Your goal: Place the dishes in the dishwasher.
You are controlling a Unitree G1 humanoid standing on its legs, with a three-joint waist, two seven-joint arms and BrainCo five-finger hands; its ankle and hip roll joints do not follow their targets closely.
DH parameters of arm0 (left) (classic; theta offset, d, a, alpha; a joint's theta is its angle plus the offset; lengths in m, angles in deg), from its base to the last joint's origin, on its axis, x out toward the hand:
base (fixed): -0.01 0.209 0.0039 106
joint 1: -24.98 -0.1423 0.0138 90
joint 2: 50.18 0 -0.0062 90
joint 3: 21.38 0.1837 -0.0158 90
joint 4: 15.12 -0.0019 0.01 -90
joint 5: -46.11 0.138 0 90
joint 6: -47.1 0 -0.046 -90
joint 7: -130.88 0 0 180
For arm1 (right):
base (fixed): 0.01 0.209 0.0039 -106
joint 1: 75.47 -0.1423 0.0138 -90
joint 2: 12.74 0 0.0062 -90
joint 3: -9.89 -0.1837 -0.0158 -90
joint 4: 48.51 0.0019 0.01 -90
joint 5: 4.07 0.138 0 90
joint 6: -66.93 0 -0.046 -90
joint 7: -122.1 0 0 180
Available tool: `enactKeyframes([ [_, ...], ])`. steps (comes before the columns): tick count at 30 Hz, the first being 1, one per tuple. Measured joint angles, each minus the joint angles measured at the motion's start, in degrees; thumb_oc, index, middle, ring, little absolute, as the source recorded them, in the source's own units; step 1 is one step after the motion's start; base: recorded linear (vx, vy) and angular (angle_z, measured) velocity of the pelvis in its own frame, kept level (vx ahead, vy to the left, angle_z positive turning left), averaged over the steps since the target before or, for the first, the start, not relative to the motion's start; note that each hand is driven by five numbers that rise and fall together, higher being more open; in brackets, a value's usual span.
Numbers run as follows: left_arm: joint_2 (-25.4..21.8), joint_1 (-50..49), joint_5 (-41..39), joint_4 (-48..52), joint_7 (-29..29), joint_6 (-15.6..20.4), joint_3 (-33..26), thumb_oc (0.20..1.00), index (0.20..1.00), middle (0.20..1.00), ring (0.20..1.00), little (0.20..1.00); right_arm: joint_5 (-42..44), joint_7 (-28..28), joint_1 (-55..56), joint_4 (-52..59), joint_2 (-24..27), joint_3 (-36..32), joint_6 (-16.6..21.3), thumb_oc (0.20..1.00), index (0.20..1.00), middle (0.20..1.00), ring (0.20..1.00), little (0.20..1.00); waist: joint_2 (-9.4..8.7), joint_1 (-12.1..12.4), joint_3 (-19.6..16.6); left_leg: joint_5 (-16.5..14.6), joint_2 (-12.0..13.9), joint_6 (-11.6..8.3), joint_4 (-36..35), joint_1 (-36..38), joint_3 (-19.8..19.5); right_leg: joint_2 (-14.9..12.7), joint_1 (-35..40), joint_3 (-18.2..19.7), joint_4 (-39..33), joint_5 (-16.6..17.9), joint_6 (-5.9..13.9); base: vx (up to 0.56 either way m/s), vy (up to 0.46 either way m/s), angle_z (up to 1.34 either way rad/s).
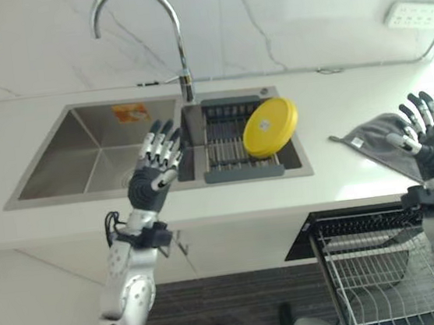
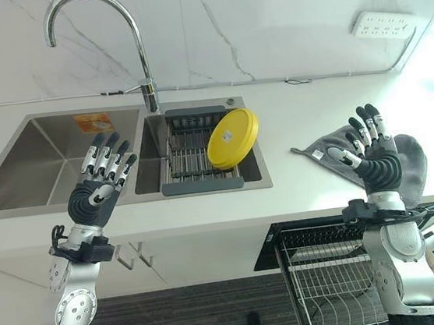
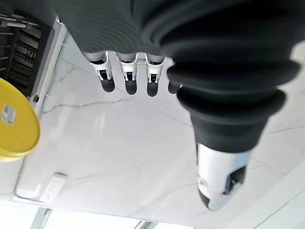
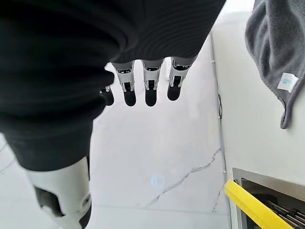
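A round yellow plate (image 1: 270,126) leans upright in the dark drying rack (image 1: 230,141) set in the right basin of the steel sink (image 1: 90,153). My left hand (image 1: 155,169) is raised in front of the sink's divider, to the left of the plate, fingers straight and holding nothing. Over at the counter's right end my right hand (image 1: 432,142) is also raised, open and empty. The dishwasher's wire rack (image 2: 332,275) is pulled out below the counter edge, under my right arm. The plate's edge (image 3: 16,126) shows past my left fingers (image 3: 127,76).
A grey cloth (image 2: 405,158) lies on the white counter (image 2: 299,192) behind my right hand. A tall curved tap (image 1: 177,49) rises behind the sink. A white socket strip (image 2: 382,26) is on the marble wall.
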Motion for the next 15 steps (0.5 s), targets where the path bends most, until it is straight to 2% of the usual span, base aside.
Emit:
enactKeyframes([
  [1,-0.02,-0.01,-0.10,0.00,-0.01,0.00,-0.01,1.000,1.000,1.000,1.000,1.000,-0.07,-1.84,0.01,0.00,0.04,0.06,0.03,1.000,1.000,1.000,1.000,1.000,0.24,0.00,0.08,0.41,0.62,-0.52,0.00,0.01,0.22,0.89,-0.12,0.07,0.00,0.39,-0.52,0.05,-0.033,-0.01],
  [4,-0.03,-2.38,2.56,-0.01,0.43,1.64,-1.21,1.000,1.000,1.000,1.000,1.000,0.69,-6.74,1.39,-0.01,-0.86,1.69,2.87,1.000,1.000,1.000,1.000,1.000,1.12,-0.18,-0.40,0.15,0.65,-0.52,-0.03,-0.14,0.46,1.07,-0.55,1.25,0.00,0.21,-0.62,0.10,-0.088,-0.08],
  [5,-0.02,-3.20,2.65,-0.03,1.51,1.83,-2.10,1.000,1.000,1.000,1.000,1.000,1.21,-8.72,3.01,-0.02,-1.55,2.26,2.92,1.000,1.000,1.000,1.000,1.000,2.42,-0.23,-1.12,-0.04,0.72,-0.49,-0.03,-0.19,0.44,1.13,-0.52,1.21,0.00,0.04,-0.88,0.15,-0.127,-0.04],
  [9,0.00,-3.22,2.44,-0.08,1.94,2.39,-2.30,1.000,1.000,1.000,1.000,1.000,1.27,-9.94,3.66,-0.02,-1.75,2.25,2.90,1.000,1.000,1.000,1.000,1.000,4.05,-0.24,-2.08,0.01,0.96,-0.79,0.12,-0.14,0.36,1.49,-0.04,1.12,0.03,-0.41,-1.08,0.05,-0.081,0.03],
  [10,0.11,-3.06,2.37,-0.21,2.28,2.40,-2.26,1.000,1.000,1.000,1.000,1.000,1.36,-9.99,3.74,-0.08,-1.64,2.25,2.89,1.000,1.000,1.000,1.000,1.000,4.15,-0.32,-2.13,0.16,1.28,-1.21,1.97,-0.99,-0.01,1.85,-0.05,1.16,0.54,-1.01,-1.59,0.01,-0.024,0.68],
  [11,0.32,-0.88,2.38,-0.89,2.90,2.36,-1.65,1.000,1.000,1.000,1.000,1.000,1.83,-9.98,3.79,-0.79,-2.01,2.19,2.85,1.000,1.000,1.000,1.000,1.000,1.51,-1.13,-1.35,-1.35,2.23,-5.04,23.32,-13.58,-1.16,1.05,-2.84,1.54,5.41,-4.85,-4.91,0.15,0.288,0.92],
  [12,1.01,-1.02,2.37,-1.03,3.23,2.46,-0.48,1.000,1.000,1.000,1.000,1.000,1.95,-9.83,3.29,-1.06,-1.27,1.99,2.79,1.000,1.000,1.000,1.000,1.000,0.43,-0.07,-1.21,-1.83,5.91,-6.97,32.50,-18.89,0.47,0.33,-2.44,0.51,5.81,-5.12,-4.86,0.22,0.442,0.90],
  [13,0.94,-0.61,2.34,-1.40,3.25,2.47,0.03,1.000,1.000,1.000,1.000,1.000,1.99,-9.71,1.19,-2.24,-1.31,2.02,2.73,1.000,1.000,1.000,1.000,1.000,0.92,-0.12,-1.19,-3.32,9.41,-5.86,31.15,-18.62,2.04,0.92,-2.19,-0.69,5.06,-4.97,-5.03,0.40,0.809,0.20],
  [14,0.75,-0.51,2.34,-1.55,3.66,2.42,0.68,1.000,1.000,1.000,1.000,1.000,2.44,-9.71,-1.63,-2.77,-0.72,1.93,2.66,1.000,1.000,1.000,1.000,1.000,2.19,-0.73,-0.98,-3.96,14.21,-4.88,18.60,-15.24,4.49,1.01,-2.70,-1.16,4.82,-4.67,-4.66,0.28,0.586,-0.04],
  [15,0.69,-0.50,2.34,-1.97,3.97,2.43,0.68,1.000,1.000,1.000,1.000,1.000,2.46,-9.96,-1.71,-2.72,-0.54,1.50,2.71,1.000,1.000,1.000,1.000,1.000,2.65,-1.20,-1.06,-3.51,15.29,-5.61,13.61,-13.83,4.76,1.02,-2.61,-1.05,4.40,-4.42,-4.20,0.28,0.616,0.02],
])
